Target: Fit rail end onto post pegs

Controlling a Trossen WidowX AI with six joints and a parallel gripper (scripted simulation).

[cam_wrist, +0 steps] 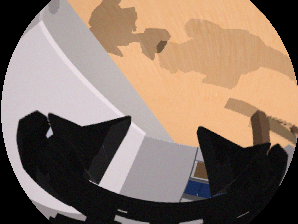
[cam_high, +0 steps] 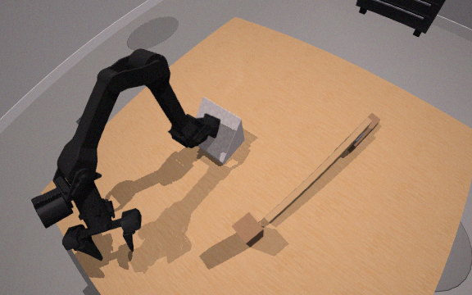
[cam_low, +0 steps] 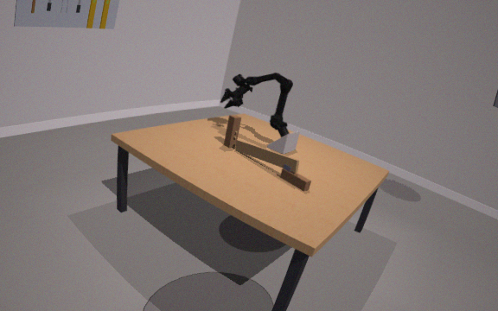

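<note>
The long rail (cam_high: 314,174) lies slanted on the table (cam_high: 383,229), its low end beside the post (cam_high: 248,229), its high end on the far block (cam_high: 373,120). The gripper (cam_high: 106,242) hangs well apart near the table's edge, fingers spread wide, holding nothing.

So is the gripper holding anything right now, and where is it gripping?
Nothing is held. The gripper is open, up in the air, away from the rail.
</note>
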